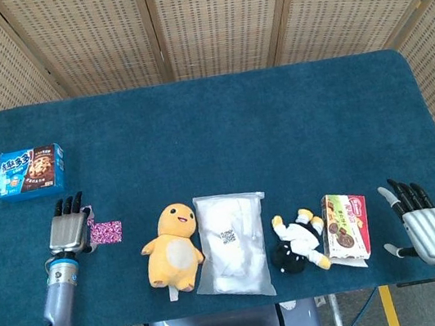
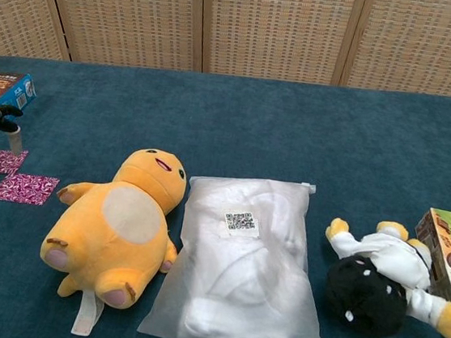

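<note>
My left hand [image 1: 68, 229] hangs over the pink sachets [image 1: 106, 231] near the left edge of the tabletop [image 1: 219, 121], fingers straight and close side by side, holding nothing; in the chest view its dark fingers and part of its grey body show at the frame's edge, above the two sachets [image 2: 24, 187]. The sachets lie flat on the cloth, touching corner to corner, the left one partly under my palm in the head view. They look thin and slick, so I judge a good grasp means lowering gently, pressing one fingertip on a corner and sliding the thumb under the edge, rather than clawing down into the pile of the cloth; taking the right-hand sachet first should keep me from dragging both. The blue box [image 1: 31, 170] sits toward the far left corner, apart from the sachets, so I have room on that side. To the right the yellow plush [image 1: 172, 245] is near but not touching, and beyond it lie the white bag [image 1: 232, 244], the black-and-white plush [image 1: 298, 242] and the snack box [image 1: 347, 227] along the near edge. The far half of the tabletop is open room for carrying. My right hand [image 1: 424, 223] rests near the near right corner, fingers spread and empty, well apart from the snack box. The near edge is close to my left wrist, so I would lift up and away, not back.
</note>
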